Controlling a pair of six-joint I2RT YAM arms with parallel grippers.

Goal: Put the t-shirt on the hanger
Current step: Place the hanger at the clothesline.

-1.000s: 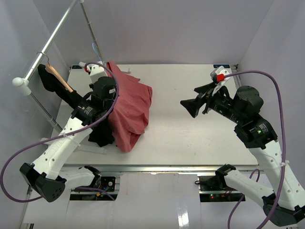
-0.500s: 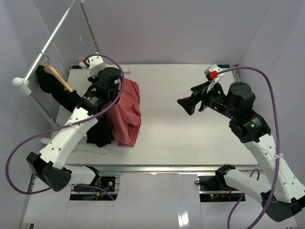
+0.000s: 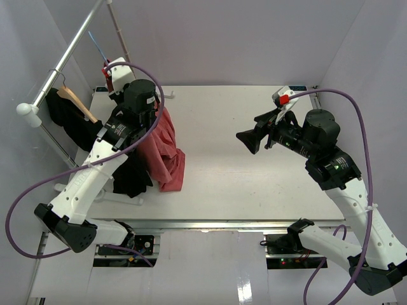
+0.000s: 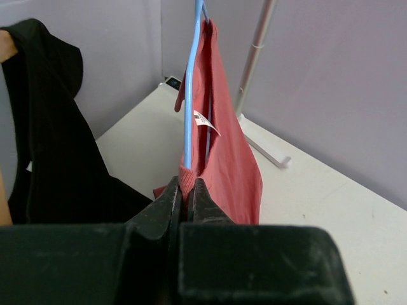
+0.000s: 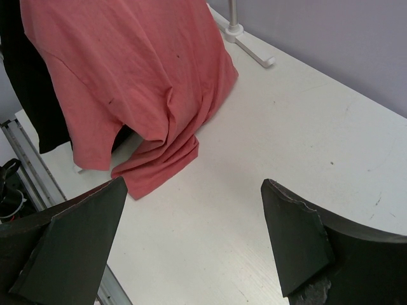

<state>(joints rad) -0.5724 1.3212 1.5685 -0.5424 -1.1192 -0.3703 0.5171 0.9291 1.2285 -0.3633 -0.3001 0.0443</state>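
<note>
The salmon-red t-shirt (image 3: 162,146) hangs on the light-blue wire hanger (image 3: 95,43) at the table's left, and its lower end rests crumpled on the table. My left gripper (image 3: 113,75) is raised and shut on the hanger's wire together with the t-shirt's collar. In the left wrist view the blue wire (image 4: 188,95) runs up from my left gripper (image 4: 184,187), with the t-shirt (image 4: 232,152) draped beside it. My right gripper (image 3: 249,140) is open and empty over the table's middle right. In the right wrist view my right gripper (image 5: 194,203) is well apart from the t-shirt (image 5: 127,76).
A metal rail (image 3: 70,51) runs along the left wall. A tan wooden hanger (image 3: 76,100) hangs on it with a black garment (image 3: 130,175) just left of the t-shirt. The rack's white foot (image 5: 245,44) lies on the table's far left.
My left arm has lifted the hanger and t-shirt up and left towards the rail, and the cloth now hangs narrower. My right arm shifted slightly left, then stayed still.
</note>
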